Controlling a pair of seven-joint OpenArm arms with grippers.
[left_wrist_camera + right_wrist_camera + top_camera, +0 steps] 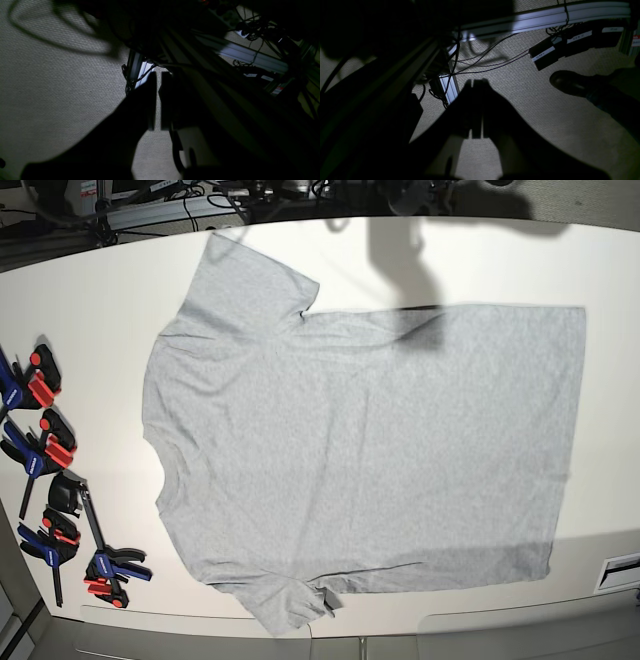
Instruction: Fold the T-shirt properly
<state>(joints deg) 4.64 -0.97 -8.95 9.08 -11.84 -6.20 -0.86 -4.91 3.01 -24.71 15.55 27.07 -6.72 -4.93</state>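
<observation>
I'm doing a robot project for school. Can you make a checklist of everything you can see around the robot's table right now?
Surface: white table, bare around the shirt.
Job's things: grey T-shirt lying flat, plain side up, neck toward the clamps; near sleeve slightly bunched.
Clutter: blue-and-red clamps along the table's end.
Hands: left hand dark, narrow gap between its fingers; right hand dark, fingers together; both over the floor, not over the table.
Cables: loose wires by the metal frame.
Surroundings: carpet, someone's black shoe.
</observation>
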